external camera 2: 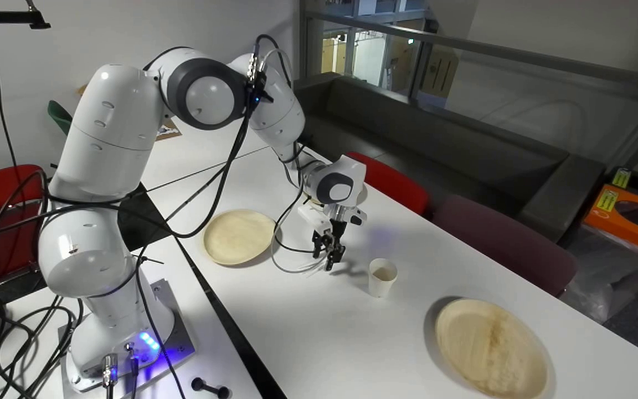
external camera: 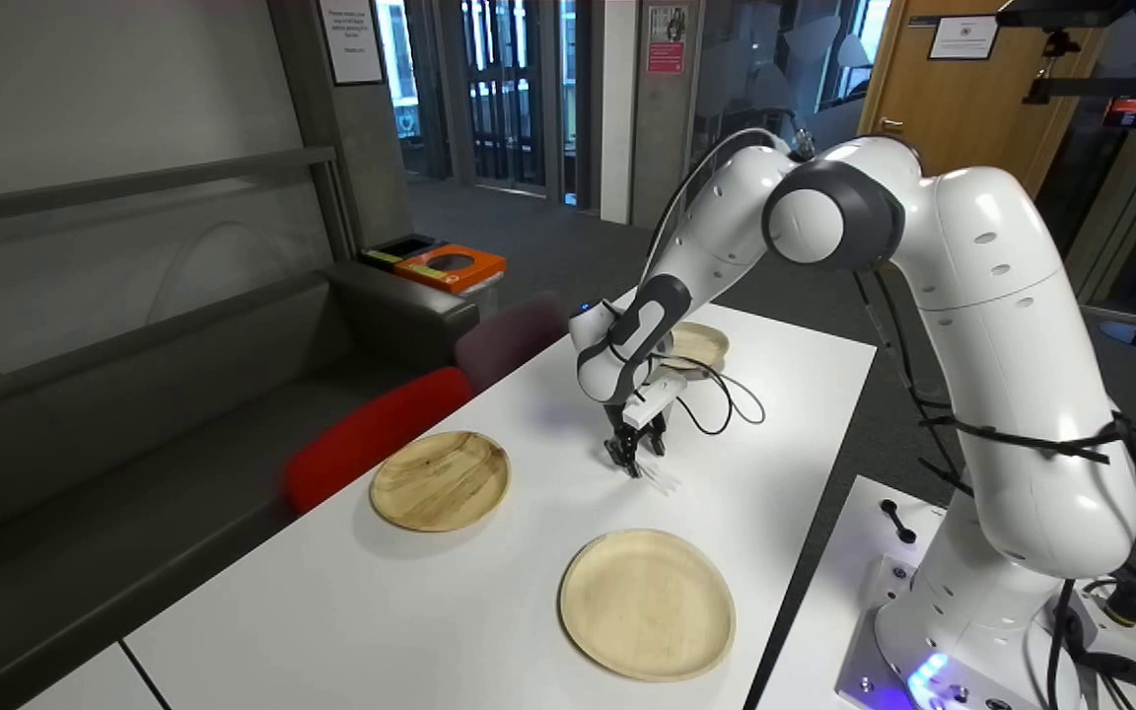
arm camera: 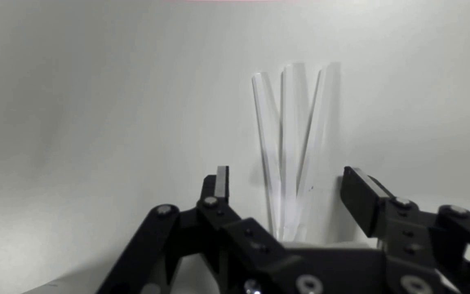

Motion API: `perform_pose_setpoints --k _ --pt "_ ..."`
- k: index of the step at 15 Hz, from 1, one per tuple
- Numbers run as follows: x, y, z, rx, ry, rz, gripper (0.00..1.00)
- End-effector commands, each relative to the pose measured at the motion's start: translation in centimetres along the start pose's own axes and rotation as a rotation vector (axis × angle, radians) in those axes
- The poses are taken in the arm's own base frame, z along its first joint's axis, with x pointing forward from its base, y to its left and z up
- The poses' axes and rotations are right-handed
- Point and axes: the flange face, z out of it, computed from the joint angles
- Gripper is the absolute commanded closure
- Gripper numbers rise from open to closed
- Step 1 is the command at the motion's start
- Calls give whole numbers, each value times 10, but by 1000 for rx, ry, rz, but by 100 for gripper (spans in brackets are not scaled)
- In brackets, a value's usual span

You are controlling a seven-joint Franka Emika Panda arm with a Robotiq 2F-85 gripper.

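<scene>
End effector [arm camera: 287,179] stood spread fairly wide, gripping nothing; three white strips [arm camera: 289,134] lay on the surface [arm camera: 137,122] between and beyond its jaws. Closing too high could've missed such thin pieces; swinging sideways could've tipped the nearby cup [external camera 2: 380,284].

Some parts I cannot see.
Near the gripper [arm camera: 285,173], I cannot tell where the lower ends of the white strips [arm camera: 289,143] finish; in an exterior view, the robot's wrist [external camera: 610,367] hides part of a wooden plate [external camera: 704,342].
</scene>
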Motion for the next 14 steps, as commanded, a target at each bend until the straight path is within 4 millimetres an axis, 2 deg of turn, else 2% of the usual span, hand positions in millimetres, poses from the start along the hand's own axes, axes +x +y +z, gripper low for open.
perform_pose_setpoints --k 1,13,14 --pt "2 6 -3 4 -15 -6 0" --pt "11 18 3 47 -9 -19 0" --pt "12 20 4 57 -6 -26 17"
